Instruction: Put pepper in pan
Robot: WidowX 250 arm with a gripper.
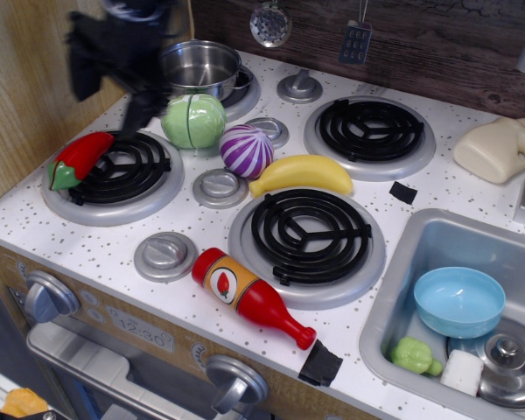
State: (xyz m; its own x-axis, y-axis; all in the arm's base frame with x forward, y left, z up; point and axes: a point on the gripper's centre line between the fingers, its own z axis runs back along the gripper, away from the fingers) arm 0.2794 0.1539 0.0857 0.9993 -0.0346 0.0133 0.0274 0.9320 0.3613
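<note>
Where the white speckled worktop [114,254] meets its front edge, a red plastic ketchup bottle with a yellow label [249,296] lies on its side, just in front of the black coil of the near right burner [308,234]. To the right, in the steel sink [394,302], sit a light blue bowl [459,300], a small lumpy green toy [413,355] and a round metal lid [506,359]. Farther back on the left, the small glossy red toy chili pepper with a green stem cap [78,159] rests on the left rim of the near left burner [122,171], its green end toward the front. Beyond the middle of the worktop a yellow toy banana [302,173] lies beside a purple-and-white striped toy onion [246,150], and a pale green toy cabbage [193,120] stands just behind the onion to the left. The black gripper [109,83] hangs above the back edge of the near left burner, blurred, its two fingers spread well apart and holding nothing; one fingertip shows just above and to the right of the pepper, not touching it. At the back left the shiny stainless-steel round pan with straight sides [198,69] stands on its burner, directly behind the cabbage, with nothing visible inside. A cream plastic jug [497,149] lies at the far right.
</note>
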